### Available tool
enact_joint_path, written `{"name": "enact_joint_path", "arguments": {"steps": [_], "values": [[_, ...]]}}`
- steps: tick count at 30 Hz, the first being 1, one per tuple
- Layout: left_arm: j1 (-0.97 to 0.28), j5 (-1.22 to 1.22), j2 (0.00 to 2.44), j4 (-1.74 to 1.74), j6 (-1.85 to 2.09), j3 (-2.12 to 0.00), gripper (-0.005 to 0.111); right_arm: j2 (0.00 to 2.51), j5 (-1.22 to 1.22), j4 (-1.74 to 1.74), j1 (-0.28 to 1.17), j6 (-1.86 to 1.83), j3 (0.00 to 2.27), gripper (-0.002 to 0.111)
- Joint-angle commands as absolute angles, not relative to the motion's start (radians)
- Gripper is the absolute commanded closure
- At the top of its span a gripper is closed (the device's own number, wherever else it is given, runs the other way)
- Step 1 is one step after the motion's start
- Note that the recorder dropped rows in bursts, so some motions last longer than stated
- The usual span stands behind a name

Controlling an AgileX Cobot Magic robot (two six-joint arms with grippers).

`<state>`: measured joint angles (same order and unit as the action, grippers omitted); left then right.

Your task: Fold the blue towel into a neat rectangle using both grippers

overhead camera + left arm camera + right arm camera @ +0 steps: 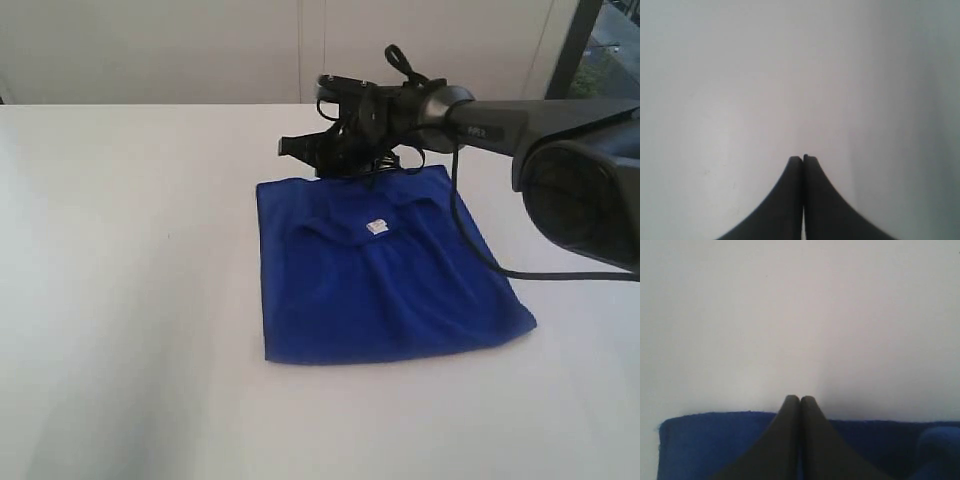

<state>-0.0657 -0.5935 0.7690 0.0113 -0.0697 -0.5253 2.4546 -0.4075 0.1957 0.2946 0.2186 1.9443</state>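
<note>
The royal-blue soft cloth towel point(385, 285) lies mid-table, rumpled along its far edge. Judged light, limp: pinch at corners. Both closed, empty: black right gripper point(800, 399) over that edge, black left gripper point(803, 158) over bare white table point(790, 75)

white table point(120, 300), pale wall point(150, 50), dark-framed window point(612, 45)

The blue towel point(385, 280) is lying spread out and slightly rumpled on the white table point(130, 250), its small white label point(377, 226) facing up. The right arm point(520, 125) is reaching in from the right, the right gripper point(335, 155) sitting at the towel's far edge, a black cable point(570, 276) trailing alongside.
</note>
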Motion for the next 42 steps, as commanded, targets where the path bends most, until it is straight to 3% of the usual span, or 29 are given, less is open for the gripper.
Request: {"name": "enact_joint_path", "arguments": {"steps": [1, 14, 42], "values": [[-0.061, -0.6, 0.762, 0.008, -0.07, -0.519, 0.107, 2.403, -0.413, 0.188, 0.308, 0.205, 1.943, 0.108], [-0.061, -0.6, 0.762, 0.008, -0.07, -0.519, 0.107, 2.416, -0.417, 0.182, 0.438, 0.123, 1.943, 0.108], [-0.061, -0.6, 0.762, 0.008, -0.07, -0.519, 0.107, 2.563, -0.136, 0.189, 0.441, 0.125, 1.943, 0.108]]}}
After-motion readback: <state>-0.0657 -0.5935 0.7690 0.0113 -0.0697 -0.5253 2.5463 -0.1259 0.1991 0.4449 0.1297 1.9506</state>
